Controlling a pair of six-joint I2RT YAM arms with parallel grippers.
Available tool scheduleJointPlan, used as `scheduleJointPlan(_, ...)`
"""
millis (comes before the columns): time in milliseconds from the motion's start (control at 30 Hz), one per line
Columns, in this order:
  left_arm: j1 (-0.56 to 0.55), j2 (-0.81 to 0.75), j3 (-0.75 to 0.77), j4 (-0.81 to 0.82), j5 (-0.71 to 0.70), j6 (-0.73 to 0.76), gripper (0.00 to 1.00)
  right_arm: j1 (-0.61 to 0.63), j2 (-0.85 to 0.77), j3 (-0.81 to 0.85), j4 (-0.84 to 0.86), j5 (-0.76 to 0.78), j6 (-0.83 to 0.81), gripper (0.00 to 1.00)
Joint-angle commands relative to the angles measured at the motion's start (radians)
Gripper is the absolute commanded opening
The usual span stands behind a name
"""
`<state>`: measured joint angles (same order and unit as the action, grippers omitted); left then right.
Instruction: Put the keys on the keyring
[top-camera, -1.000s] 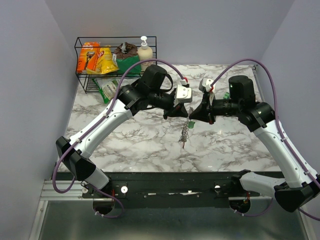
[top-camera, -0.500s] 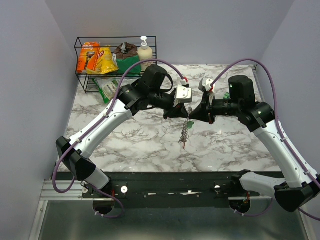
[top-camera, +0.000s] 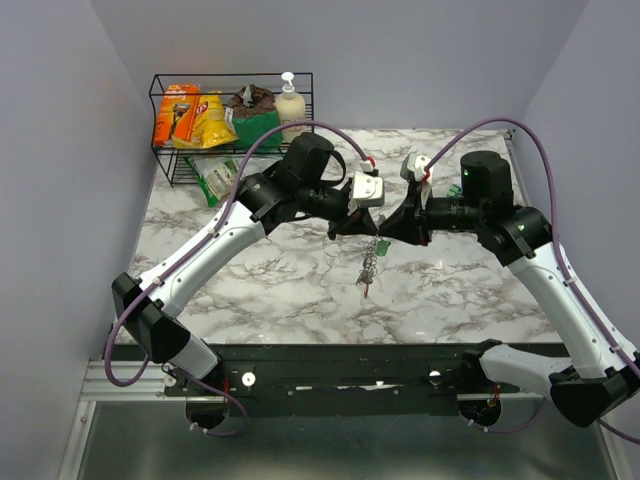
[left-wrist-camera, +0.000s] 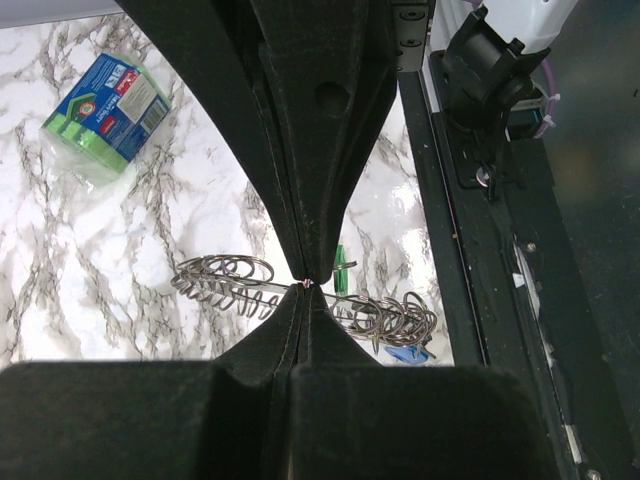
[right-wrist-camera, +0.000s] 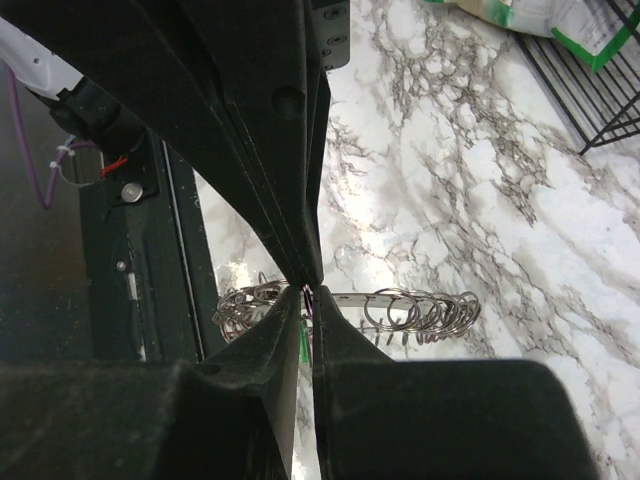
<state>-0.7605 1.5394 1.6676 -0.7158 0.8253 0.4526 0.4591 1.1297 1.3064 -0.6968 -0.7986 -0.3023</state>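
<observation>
The keyring (top-camera: 370, 262), a thin metal strip crowded with small silver rings, hangs above the marble table between both grippers. My left gripper (top-camera: 366, 232) is shut on its middle, the tips (left-wrist-camera: 305, 287) pinched on the strip (left-wrist-camera: 225, 280). Tip to tip against it, my right gripper (top-camera: 384, 235) has its jaws (right-wrist-camera: 308, 293) parted by a narrow gap at the strip (right-wrist-camera: 420, 308). Of the keys, a green one (left-wrist-camera: 342, 270) and a blue one (left-wrist-camera: 405, 353) dangle from the ring. The green one (right-wrist-camera: 303, 345) shows through the right gap. A red one (top-camera: 366, 290) hangs lowest.
A black wire basket (top-camera: 170, 150) at the back left holds snack packets and a soap bottle (top-camera: 290, 100). A green packet (top-camera: 215, 178) lies in front of it. A blue-and-green packet (left-wrist-camera: 105, 100) lies on the marble. The black base rail (top-camera: 340, 380) runs along the near edge.
Both grippers stay tip to tip at the keyring. The right gripper has opened slightly, and the hanging keyring is in about the same place.
</observation>
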Motion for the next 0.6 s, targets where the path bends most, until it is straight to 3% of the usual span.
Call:
scheduleJointPlan(0, -0.007, -0.076, -0.092, 0.165, -0.026, -0.052, 0.00, 0.006, -0.039, -0.013, 0.092, 0.039, 0.048, 0.25)
scheduleJointPlan(367, -0.005, -0.268, -0.457, 0.809, -0.090, -0.319, 0.00, 0.006, -0.125, -0.055, 0.220, 0.130, 0.137, 0.70)
scheduleJointPlan(567, -0.003, -0.300, -0.548, 1.028, -0.107, -0.437, 0.00, 0.006, -0.159, -0.067, 0.238, 0.174, 0.153, 0.80)
